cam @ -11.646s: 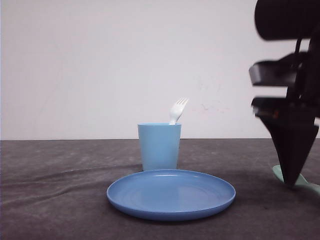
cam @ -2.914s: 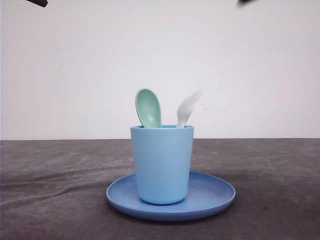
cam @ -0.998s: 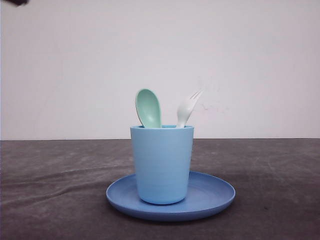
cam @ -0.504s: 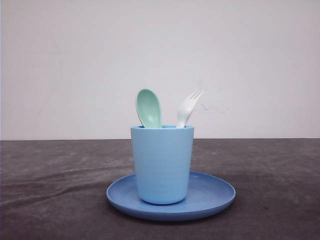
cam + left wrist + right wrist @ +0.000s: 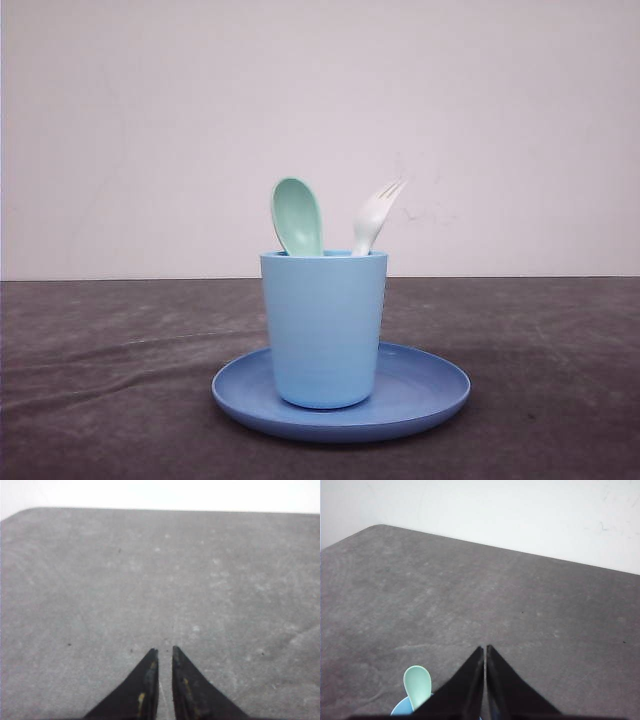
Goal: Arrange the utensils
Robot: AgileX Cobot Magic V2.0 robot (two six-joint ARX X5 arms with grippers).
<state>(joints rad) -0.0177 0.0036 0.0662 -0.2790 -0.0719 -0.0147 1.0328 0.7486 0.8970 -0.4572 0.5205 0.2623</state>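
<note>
spoon (image 5: 298, 217), fork (image 5: 376, 214) in cup (image 5: 324, 328), end effectors (image 5: 485, 652) closed, empty

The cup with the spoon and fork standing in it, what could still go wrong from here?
The spoon and fork lean out past the cup's rim, so a knock could tip them out. The right gripper, jaws shut, hangs above the spoon; a careless drop might hit it.

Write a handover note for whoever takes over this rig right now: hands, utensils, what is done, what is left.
Left hand: shut, holding nothing, over bare table.
Right hand: shut, empty, above the cup.
Spoon and fork: both stand head-up in the light blue cup, spoon on the left, fork on the right.
Cup stands upright on the blue plate.
Done: both utensils are in the cup.
Left: seemingly nothing.
</note>
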